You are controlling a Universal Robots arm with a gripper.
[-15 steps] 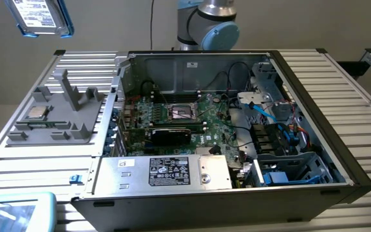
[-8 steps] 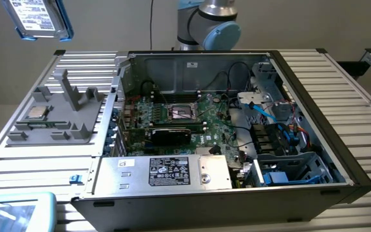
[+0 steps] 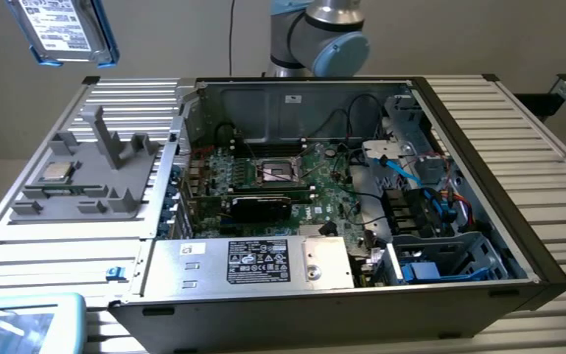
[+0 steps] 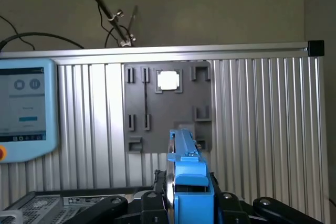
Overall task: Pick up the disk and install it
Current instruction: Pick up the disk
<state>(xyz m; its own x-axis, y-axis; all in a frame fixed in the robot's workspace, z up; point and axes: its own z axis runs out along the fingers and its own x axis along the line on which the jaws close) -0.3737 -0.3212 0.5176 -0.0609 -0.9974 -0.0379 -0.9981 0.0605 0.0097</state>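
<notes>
The counter (image 3: 548, 147) is made of ribbed aluminium slats. An open computer case (image 3: 312, 324) lies on it, on its side. Just beside the case, at the exterior view's left, stands a grey holder (image 3: 86, 177). A pendant (image 3: 23, 324) with a light blue frame lies at the lower left, near the case.

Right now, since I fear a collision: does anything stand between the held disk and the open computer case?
Nothing visible does. The disk, clamped in the fingers, hangs in the air clear of the grey fixture; the case lies open on top. Blue cables run close beside the drive cage inside.
</notes>
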